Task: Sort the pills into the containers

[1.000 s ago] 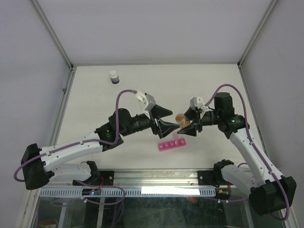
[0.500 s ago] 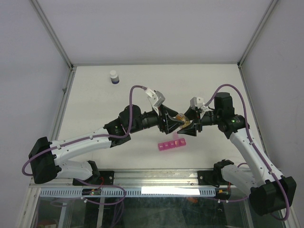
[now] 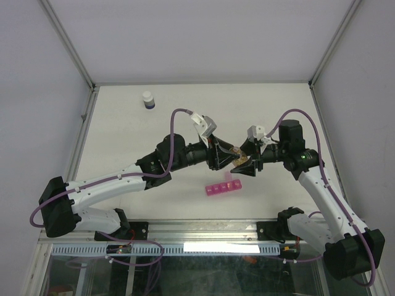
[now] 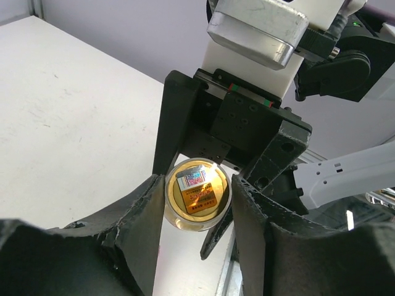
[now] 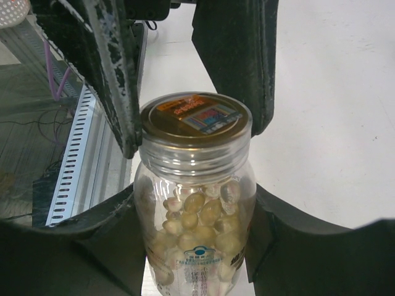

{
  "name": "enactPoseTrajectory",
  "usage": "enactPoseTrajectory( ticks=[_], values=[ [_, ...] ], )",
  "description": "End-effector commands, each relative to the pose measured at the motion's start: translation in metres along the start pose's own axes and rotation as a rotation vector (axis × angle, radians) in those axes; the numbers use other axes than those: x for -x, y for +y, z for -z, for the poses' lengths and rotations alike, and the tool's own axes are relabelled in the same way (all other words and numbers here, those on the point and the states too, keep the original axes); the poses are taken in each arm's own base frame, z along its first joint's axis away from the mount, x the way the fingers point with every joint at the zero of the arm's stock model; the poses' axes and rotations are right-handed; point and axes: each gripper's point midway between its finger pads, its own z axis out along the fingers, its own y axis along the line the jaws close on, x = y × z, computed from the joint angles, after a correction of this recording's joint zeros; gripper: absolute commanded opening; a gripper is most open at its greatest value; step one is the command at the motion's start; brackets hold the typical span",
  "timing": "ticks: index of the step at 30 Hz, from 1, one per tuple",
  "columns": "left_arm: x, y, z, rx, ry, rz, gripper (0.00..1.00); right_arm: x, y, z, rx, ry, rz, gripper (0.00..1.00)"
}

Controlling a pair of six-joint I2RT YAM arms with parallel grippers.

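Observation:
My right gripper (image 3: 245,158) (image 5: 194,246) is shut on a clear pill bottle (image 5: 195,216) full of pale yellow pills, holding it in the air above the table. The bottle's gold lid (image 5: 196,117) (image 4: 197,194) faces my left gripper (image 3: 229,155) (image 4: 197,188), whose two black fingers press the lid's sides. The bottle is almost hidden between the grippers in the top view. The pink pill-box strip (image 3: 223,187) lies on the table just below and in front of the grippers, with one lid raised.
A small white-capped dark bottle (image 3: 147,99) stands at the far left of the table. The metal rail (image 3: 203,229) runs along the near edge. Frame posts and walls border the table on both sides.
My left arm has moved slightly right and closed its fingers on the lid. The right arm and bottle have stayed put.

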Motion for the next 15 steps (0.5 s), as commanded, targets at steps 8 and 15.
enactPoseTrajectory(
  ticks=[8, 15],
  values=[
    [0.0088, -0.0117, -0.0062, -0.047, 0.012, -0.030, 0.49, 0.0208, -0.0047, 0.0021, -0.009, -0.028, 0.071, 0.00],
    [0.0117, -0.0126, -0.0054, -0.050, 0.004, -0.044, 0.08, 0.0198, -0.0054, 0.0019, -0.010, -0.027, 0.067, 0.00]
  ],
)
